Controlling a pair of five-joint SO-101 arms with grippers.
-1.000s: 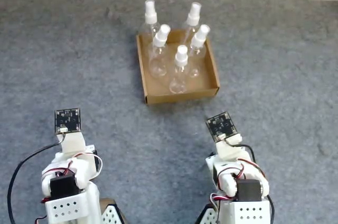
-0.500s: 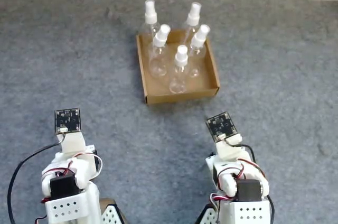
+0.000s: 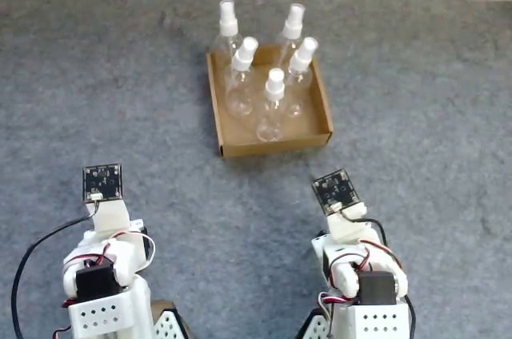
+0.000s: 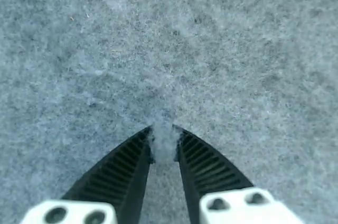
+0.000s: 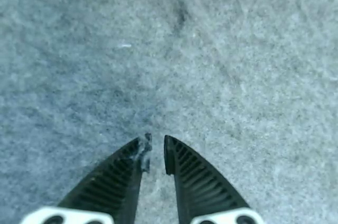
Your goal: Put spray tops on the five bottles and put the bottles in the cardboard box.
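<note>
Bottles [image 3: 270, 115], all five, are out of my grasp. Nearest me, my left end effector [image 4: 165, 131] and right end effector [image 5: 155, 142] sit narrow, almost closed, holding nothing, over the grey counter [image 3: 120, 99]. Farther off, the cardboard box [image 3: 272, 145] holds the five upright, each wearing a white spray top [image 3: 275, 81]; the rear two rise past its far wall. Nothing has moved over the last second, so I judge the task finished and my arms parked.
</note>
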